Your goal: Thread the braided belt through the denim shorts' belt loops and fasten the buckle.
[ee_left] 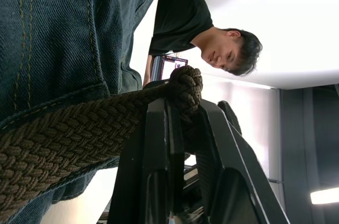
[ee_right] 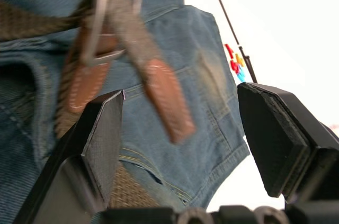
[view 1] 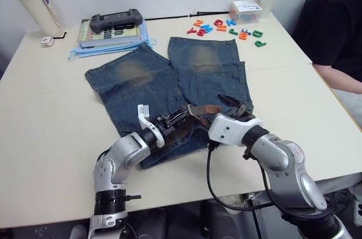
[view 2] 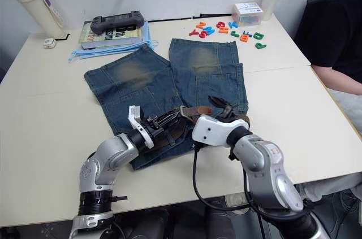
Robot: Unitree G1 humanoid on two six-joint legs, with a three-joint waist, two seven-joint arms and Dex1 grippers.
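The denim shorts (view 1: 141, 81) lie flat on the table with the waistband toward me. Along that waistband runs the braided belt (view 1: 199, 110). My left gripper (view 1: 181, 116) is shut on the belt's woven strap (ee_left: 63, 139), which comes out from under a denim edge. My right gripper (view 1: 235, 105) hangs open just above the buckle (ee_right: 103, 57). The tan leather tip (ee_right: 167, 105) passes through the buckle's frame and sits between the open fingers without touching them. The belt loops cannot be told apart from the waistband folds.
At the back left a book (view 1: 107, 33) carries a grey game controller (view 1: 116, 21), beside a bottle (view 1: 37, 7). Coloured letters (view 1: 226, 29) and a white box (view 1: 246, 10) sit at the back right. A person in black (view 1: 339, 41) sits at the table's right side.
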